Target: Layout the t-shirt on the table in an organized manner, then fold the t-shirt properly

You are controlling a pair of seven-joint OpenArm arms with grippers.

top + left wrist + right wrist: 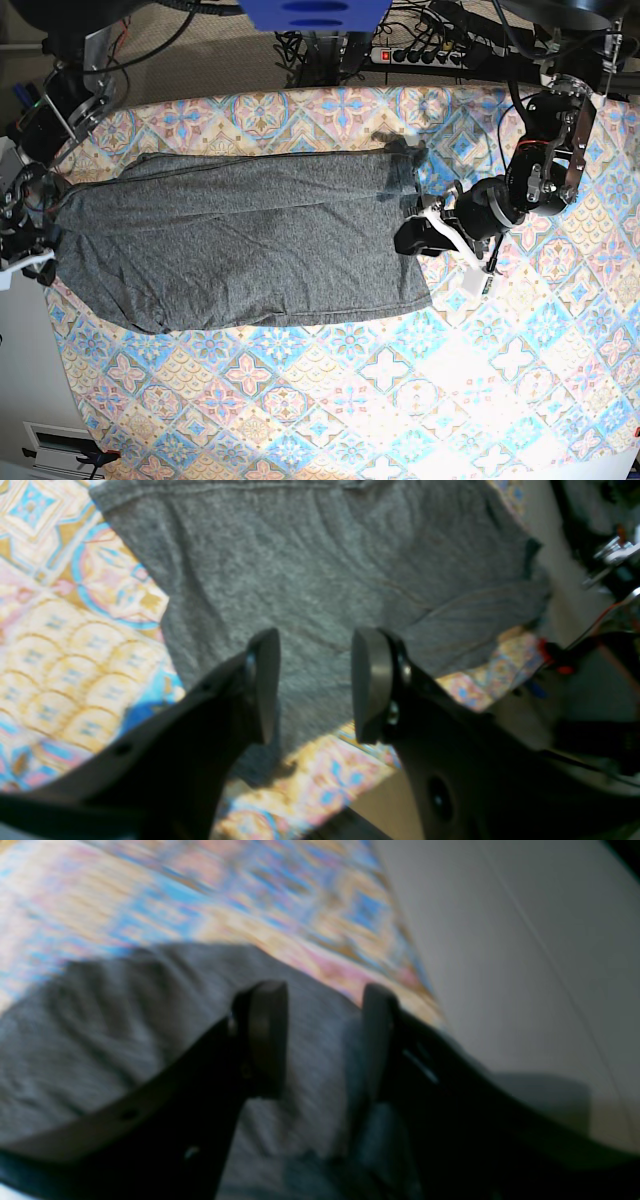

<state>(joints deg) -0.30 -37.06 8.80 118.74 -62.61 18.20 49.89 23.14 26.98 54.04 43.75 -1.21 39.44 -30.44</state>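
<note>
The t-shirt [240, 245] lies spread across the far-left part of the table [520, 360], its long axis running left to right, with one end reaching the table's left edge and the other stopping short of the middle-right, where the left gripper's shadow darkens the far corner. It looks mostly flat but rippled, so the layout step seems close to finished and the fold not yet begun. The left gripper [312, 685] hangs over the right-hand edge of the cloth with its jaws spread and nothing between them; its wrist view shows grey fabric under and beyond the pads [370, 680] and tablecloth on both sides. The right gripper [320, 1040] sits at the shirt's left end, right at the table edge, jaws likewise parted and empty as far as the blurred wrist view allows. To do this well, each claw should probably come down on a single corner or hem, pinching both layers of fabric together rather than only the top one, and the two arms should pull apart evenly so the wrinkles across the body flatten without dragging the shirt off the left edge. The edge near the left gripper likely needs tucking straight first, or the fold line will come out crooked.
</note>
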